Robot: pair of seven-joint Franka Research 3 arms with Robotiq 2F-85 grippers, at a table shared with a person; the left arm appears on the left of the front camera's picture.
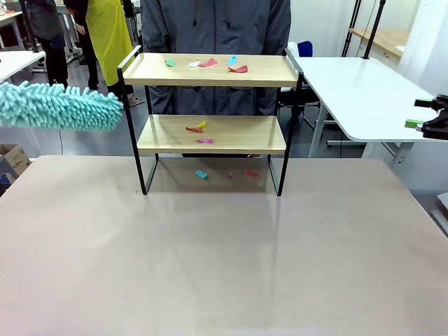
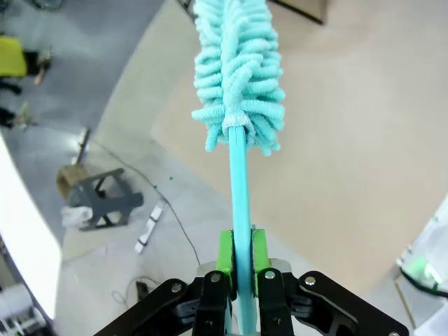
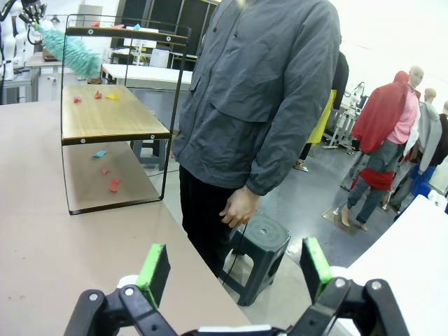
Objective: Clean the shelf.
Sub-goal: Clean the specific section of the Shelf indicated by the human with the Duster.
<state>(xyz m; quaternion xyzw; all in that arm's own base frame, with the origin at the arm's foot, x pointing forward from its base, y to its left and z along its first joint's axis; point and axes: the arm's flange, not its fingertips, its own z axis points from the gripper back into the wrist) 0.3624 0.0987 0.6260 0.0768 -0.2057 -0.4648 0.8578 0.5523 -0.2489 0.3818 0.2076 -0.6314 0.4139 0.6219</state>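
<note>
Teal microfibre duster [image 1: 63,106] reaches in from the left of the front view, its tip just beside the upper left rail of the shelf [image 1: 266,70]. The shelf stands toward the far edge of the table [image 1: 210,245], with paper scraps [image 1: 238,68] on both boards and underneath. The right gripper [image 1: 418,114] sits at the right edge.

Left wrist view: the left gripper [image 2: 241,255] is clenched on the duster handle.

Right wrist view: the right gripper's jaws are released and hold nothing. The shelf is at upper left, with a person [image 3: 259,105] beside it.

Teal duster [image 1: 59,106], pale wood-and-black shelf [image 1: 269,71], beige table [image 1: 210,266]

Left jaws clamped (on duster handle [image 2: 239,196]), right jaws wide apart
</note>
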